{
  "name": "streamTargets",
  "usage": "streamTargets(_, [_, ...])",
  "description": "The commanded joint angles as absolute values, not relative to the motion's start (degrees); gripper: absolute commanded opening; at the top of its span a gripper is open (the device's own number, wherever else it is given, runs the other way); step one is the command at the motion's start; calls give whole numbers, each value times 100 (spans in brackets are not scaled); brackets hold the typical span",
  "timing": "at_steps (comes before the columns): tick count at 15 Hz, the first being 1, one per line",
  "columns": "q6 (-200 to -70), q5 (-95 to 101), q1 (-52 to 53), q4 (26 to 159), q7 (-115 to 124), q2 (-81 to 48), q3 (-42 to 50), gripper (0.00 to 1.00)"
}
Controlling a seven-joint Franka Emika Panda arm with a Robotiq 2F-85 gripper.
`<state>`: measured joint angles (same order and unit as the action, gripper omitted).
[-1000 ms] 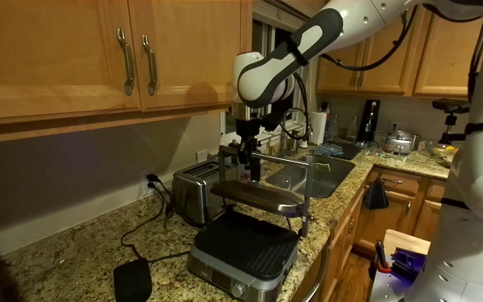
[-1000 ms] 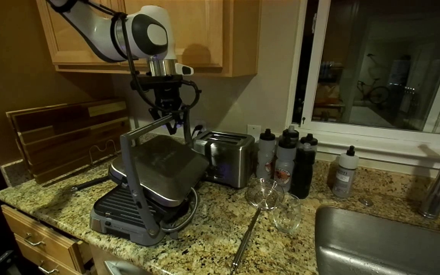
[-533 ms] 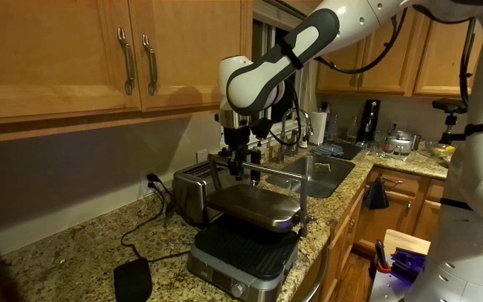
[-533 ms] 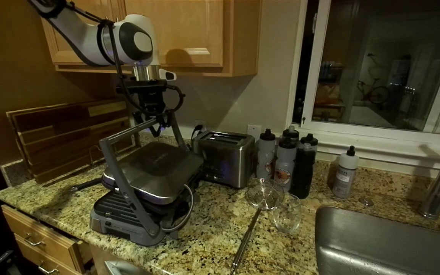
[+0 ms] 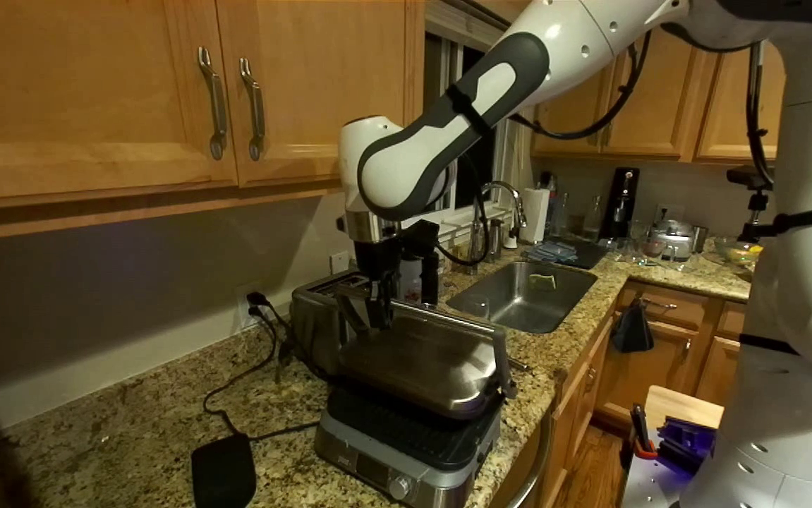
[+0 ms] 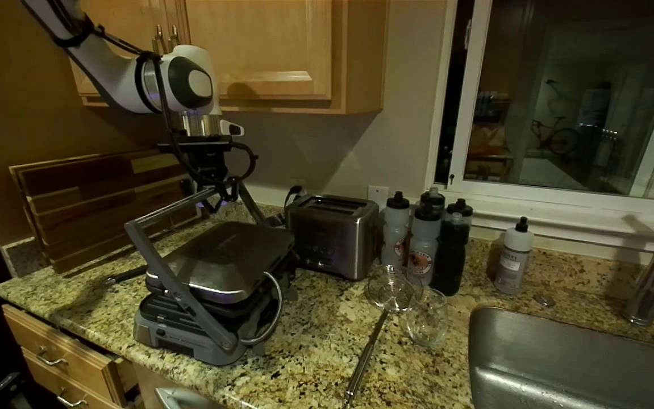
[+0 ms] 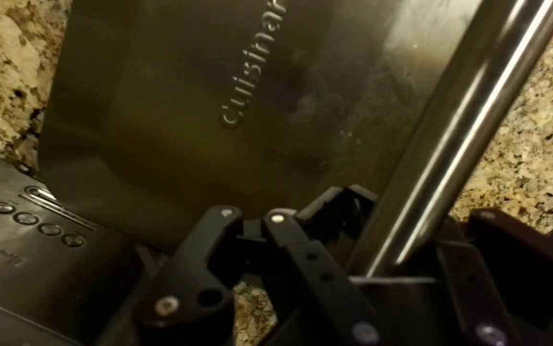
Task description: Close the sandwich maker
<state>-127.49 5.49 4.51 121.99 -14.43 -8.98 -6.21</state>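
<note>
My gripper (image 5: 380,314) has its fingers drawn in around the bar handle (image 7: 451,139), which I read as a hold; in the wrist view the bar hides the farther fingertip. Over the last second I've brought that handle down and toward the front, and the lid (image 6: 227,258) has come with it, from well above the cooking surface to low over it. A dark gap remains above the ribbed lower plate (image 5: 391,420), so I judge the closing well along but unfinished, calling for more downward travel. The sandwich maker (image 5: 416,391) itself sits on the granite counter (image 5: 144,437), at 5 o'clock from my gripper in an exterior view. I count one machine, one lid, one handle. Outward from it there, I have one flat black object (image 5: 223,469) between 8 and 9 o'clock. In an exterior view I get one slot toaster (image 6: 332,236) at 2 o'clock, five sports bottles (image 6: 424,253) between 2 and 3, one white-capped bottle (image 6: 514,255) near 3, and two clear glasses (image 6: 426,318) just past 3.
</note>
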Motion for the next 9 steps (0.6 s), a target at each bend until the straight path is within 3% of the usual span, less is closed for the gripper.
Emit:
streamTargets(1, [-12863,527,441,12007,-1476,-1215,-612,6])
streamTargets(9, [-13198,277,434,11478,-1317,-1953,-663,6])
